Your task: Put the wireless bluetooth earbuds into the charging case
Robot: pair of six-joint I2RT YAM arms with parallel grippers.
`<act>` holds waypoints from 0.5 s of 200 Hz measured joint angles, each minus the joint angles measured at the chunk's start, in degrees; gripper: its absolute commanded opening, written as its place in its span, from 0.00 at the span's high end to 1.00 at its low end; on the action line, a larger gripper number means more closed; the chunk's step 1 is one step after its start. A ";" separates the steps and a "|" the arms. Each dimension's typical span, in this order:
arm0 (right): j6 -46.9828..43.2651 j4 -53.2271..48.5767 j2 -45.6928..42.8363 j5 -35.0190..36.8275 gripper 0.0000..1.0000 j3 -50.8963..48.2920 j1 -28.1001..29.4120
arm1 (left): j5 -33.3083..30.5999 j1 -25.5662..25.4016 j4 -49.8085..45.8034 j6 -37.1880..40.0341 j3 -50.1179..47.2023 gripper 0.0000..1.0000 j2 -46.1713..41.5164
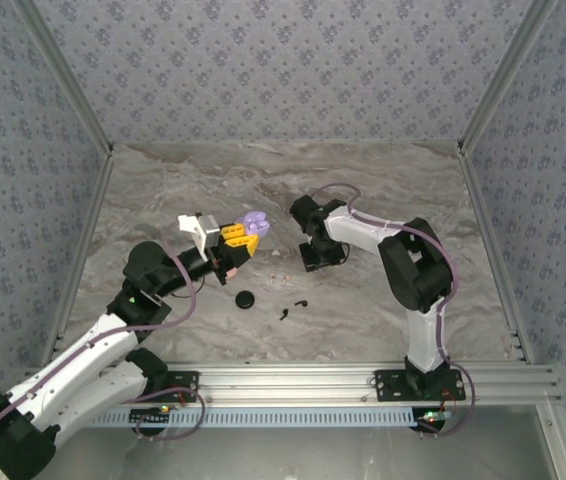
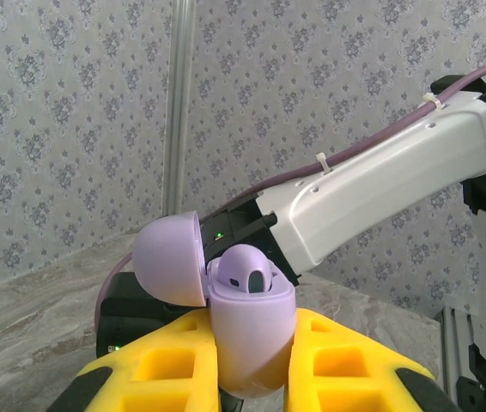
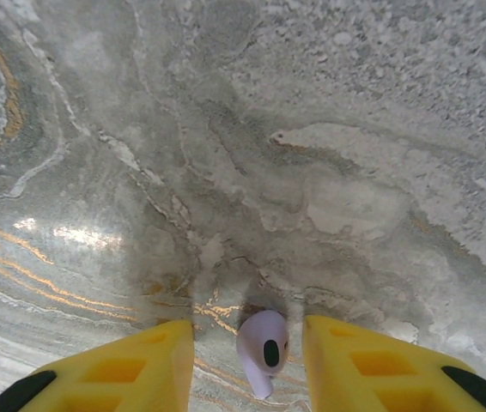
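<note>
Left gripper (image 2: pixel 252 356) tight on one lilac case (image 2: pixel 256 305); right gripper (image 3: pixel 247 330) spread around one earbud (image 3: pixel 262 345) (lilac).

I see the lilac charging case (image 2: pixel 252 330) upright, pinched in the left claw (image 2: pixel 256 348) and held off the worktop (image 1: pixel 383 180). Its lid (image 2: pixel 167 257) is flipped open to the left, and one lilac earbud (image 2: pixel 245 273) sits in a socket, dark tip showing. A second lilac earbud (image 3: pixel 263 345) lies on the worktop between the right claw (image 3: pixel 247 330) fingers, touching neither. Two black earbuds (image 1: pixel 284 315) lie close together, nearer the arm bases.
</note>
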 measured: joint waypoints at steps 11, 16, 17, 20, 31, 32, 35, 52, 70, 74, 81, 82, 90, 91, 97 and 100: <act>-0.13 -0.02 0.26 0.02 0.64 0.02 0.00 | 0.00 0.00 -0.02 0.02 0.00 1.00 0.00; -0.17 -0.04 0.42 0.04 0.65 0.09 0.00 | 0.00 0.00 0.00 0.02 0.00 1.00 0.00; -0.17 -0.04 0.44 0.04 0.65 0.11 0.00 | 0.00 0.00 0.00 0.02 0.00 1.00 0.00; -0.22 -0.11 0.57 0.13 0.65 0.22 0.00 | 0.00 0.00 0.00 0.02 0.00 1.00 0.00; -0.35 -0.46 0.79 0.31 0.69 0.57 -0.02 | -0.02 0.00 -0.02 0.02 0.00 1.00 0.00; -0.33 -0.48 0.81 0.42 0.69 0.63 0.00 | -0.04 0.00 -0.02 0.02 0.00 1.00 0.00; -0.39 -0.50 0.85 0.42 0.70 0.66 -0.02 | -0.04 0.00 -0.02 0.02 0.00 1.00 0.00; -0.52 -0.68 0.96 0.81 0.74 0.79 -0.07 | -0.22 0.00 -0.04 0.02 0.00 1.00 0.00; -0.79 -0.87 1.01 1.36 0.78 0.85 -0.13 | -0.42 0.00 -0.20 0.04 0.00 1.00 0.00; -0.79 -0.92 1.01 1.44 0.78 0.85 -0.15 | -0.42 0.00 -0.24 0.04 0.00 1.00 0.00; -0.92 -0.92 1.01 1.46 0.80 0.85 -0.17 | -0.44 0.00 -0.46 0.07 0.00 1.00 0.00; -1.03 -0.92 1.01 1.49 0.80 0.85 -0.17 | -0.44 0.00 -0.46 0.07 0.00 1.00 0.00; -1.09 -0.87 0.96 1.53 0.80 0.85 -0.17 | -0.42 0.00 -0.61 0.09 0.00 1.00 0.00; -1.09 -0.87 0.94 1.55 0.80 0.85 -0.17 | -0.42 0.00 -0.63 0.09 0.00 1.00 0.00; -1.16 -0.81 0.81 1.53 0.81 0.83 -0.17 | -0.44 0.00 -0.70 0.22 0.00 1.00 0.00; -1.25 -0.63 0.76 1.51 0.81 0.76 -0.17 | -0.44 0.00 -0.74 0.22 0.00 1.00 0.00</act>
